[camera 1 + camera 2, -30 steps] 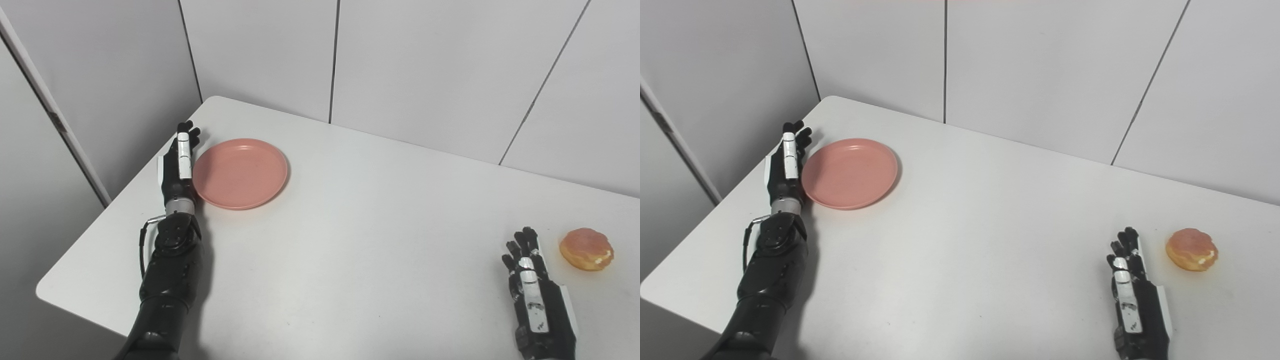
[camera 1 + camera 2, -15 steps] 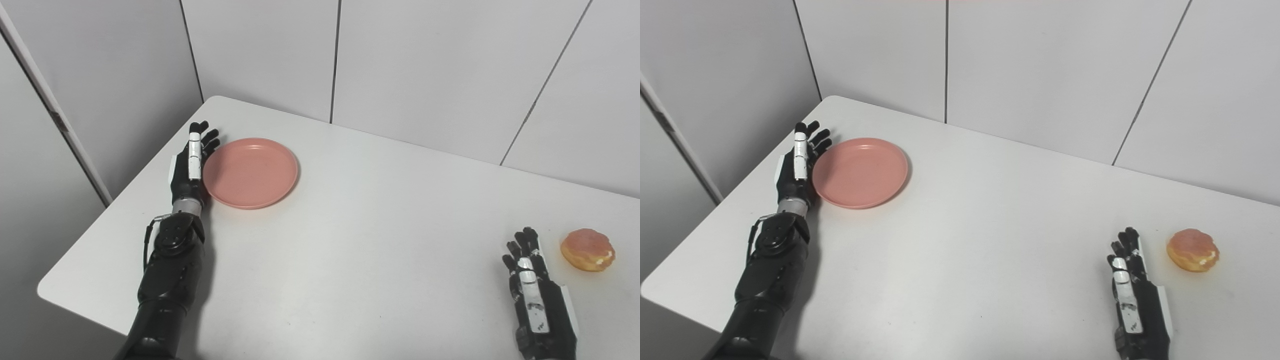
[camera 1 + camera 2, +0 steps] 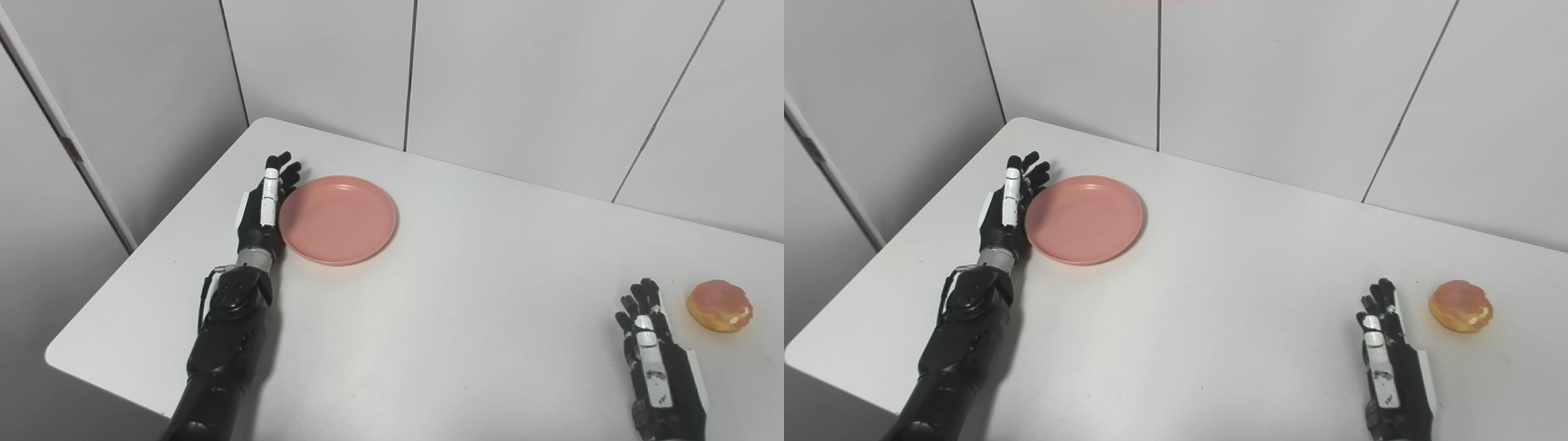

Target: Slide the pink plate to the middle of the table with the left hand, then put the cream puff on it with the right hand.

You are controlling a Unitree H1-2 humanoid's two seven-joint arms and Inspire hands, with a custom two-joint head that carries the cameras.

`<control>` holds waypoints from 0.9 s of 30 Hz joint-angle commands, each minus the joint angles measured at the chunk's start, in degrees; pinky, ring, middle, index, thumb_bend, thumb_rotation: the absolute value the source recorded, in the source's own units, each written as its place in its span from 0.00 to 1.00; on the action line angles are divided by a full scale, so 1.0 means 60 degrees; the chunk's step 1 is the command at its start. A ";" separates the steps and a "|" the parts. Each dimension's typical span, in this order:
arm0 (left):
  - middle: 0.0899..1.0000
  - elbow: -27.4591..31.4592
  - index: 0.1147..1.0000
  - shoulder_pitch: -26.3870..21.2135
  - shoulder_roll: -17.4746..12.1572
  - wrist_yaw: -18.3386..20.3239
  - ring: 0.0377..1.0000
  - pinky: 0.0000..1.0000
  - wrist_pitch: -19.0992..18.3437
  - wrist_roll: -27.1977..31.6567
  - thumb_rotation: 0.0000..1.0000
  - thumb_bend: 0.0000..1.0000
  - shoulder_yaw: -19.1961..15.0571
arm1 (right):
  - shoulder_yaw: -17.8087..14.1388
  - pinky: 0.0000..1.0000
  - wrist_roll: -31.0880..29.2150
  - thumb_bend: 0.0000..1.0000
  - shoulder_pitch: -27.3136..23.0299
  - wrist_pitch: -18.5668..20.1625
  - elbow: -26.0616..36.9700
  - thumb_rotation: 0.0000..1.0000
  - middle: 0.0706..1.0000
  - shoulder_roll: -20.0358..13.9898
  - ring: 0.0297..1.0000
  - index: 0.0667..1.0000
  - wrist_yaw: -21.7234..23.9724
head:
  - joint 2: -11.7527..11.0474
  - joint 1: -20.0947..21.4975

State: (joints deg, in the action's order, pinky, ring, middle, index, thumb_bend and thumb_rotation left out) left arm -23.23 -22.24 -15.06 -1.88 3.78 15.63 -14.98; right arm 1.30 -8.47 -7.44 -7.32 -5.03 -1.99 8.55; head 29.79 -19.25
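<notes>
The pink plate (image 3: 340, 218) lies flat on the white table (image 3: 429, 306), left of the middle. My left hand (image 3: 264, 202) stands on edge with straight fingers, its palm pressed against the plate's left rim, open and holding nothing. A golden cream puff (image 3: 718, 305) with a cream seam sits near the right edge. My right hand (image 3: 655, 358) rests open on the table at the lower right, just left of the puff and apart from it.
Grey panel walls (image 3: 490, 73) close off the table's back and left sides. The table's rounded front-left corner (image 3: 58, 358) lies to the left of my left forearm (image 3: 226, 331).
My left hand has pushed the pink plate to the right, toward the table's middle. The right hand and the cream puff have stayed still.
</notes>
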 commanded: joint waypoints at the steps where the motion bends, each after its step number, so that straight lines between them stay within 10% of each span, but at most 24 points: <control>1: 0.88 0.0225 0.85 -0.0041 -0.0062 0.0304 0.91 0.94 -0.0107 -0.0052 1.00 0.74 0.0128 | -0.0018 1.00 -0.0056 0.53 0.0067 -0.0291 0.0045 0.81 1.00 -0.0039 1.00 1.00 0.0112 | 0.0003 -0.0003; 27: 0.86 0.1140 0.86 0.0146 0.0385 0.0454 0.91 0.95 -0.0683 -0.0496 1.00 0.72 0.0918 | 0.0006 1.00 0.0048 0.53 0.0064 -0.0074 0.0176 0.81 1.00 -0.0011 1.00 1.00 0.0030 | 0.0090 0.0116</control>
State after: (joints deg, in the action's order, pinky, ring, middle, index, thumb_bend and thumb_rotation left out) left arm -17.64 -20.80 -12.91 -0.64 -0.24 13.24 -10.15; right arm 1.44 -7.93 -7.40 -7.30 -4.87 -2.01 8.49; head 30.32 -18.54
